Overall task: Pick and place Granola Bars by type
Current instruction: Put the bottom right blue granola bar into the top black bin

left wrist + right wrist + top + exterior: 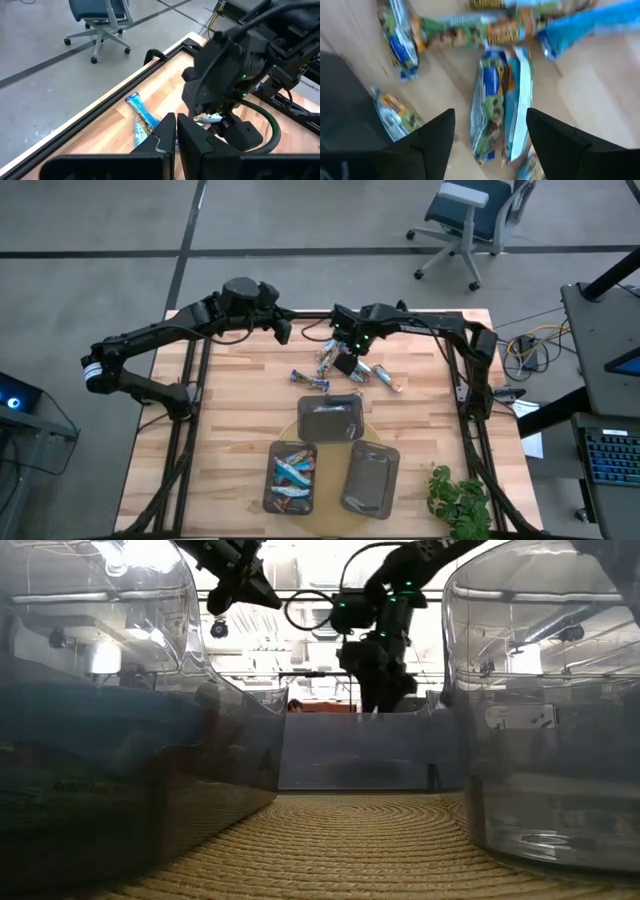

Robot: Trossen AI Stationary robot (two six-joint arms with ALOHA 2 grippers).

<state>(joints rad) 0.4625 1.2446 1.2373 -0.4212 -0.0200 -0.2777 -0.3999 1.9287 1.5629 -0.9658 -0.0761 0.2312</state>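
light: even, bright overhead | low view: backlit glare | right wrist: motion-blurred

Robotics lab — office chair [468,220], cabled desk [600,360], concrete floor [90,240].

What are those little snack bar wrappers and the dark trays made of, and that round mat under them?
The snack bars look wrapped in thin glossy plastic film: it crinkles and glints. The trays seem smooth, see-through smoky plastic, showing light through their walls in the low view. The round mat looks like coiled rope or woven straw, with ridged rings.
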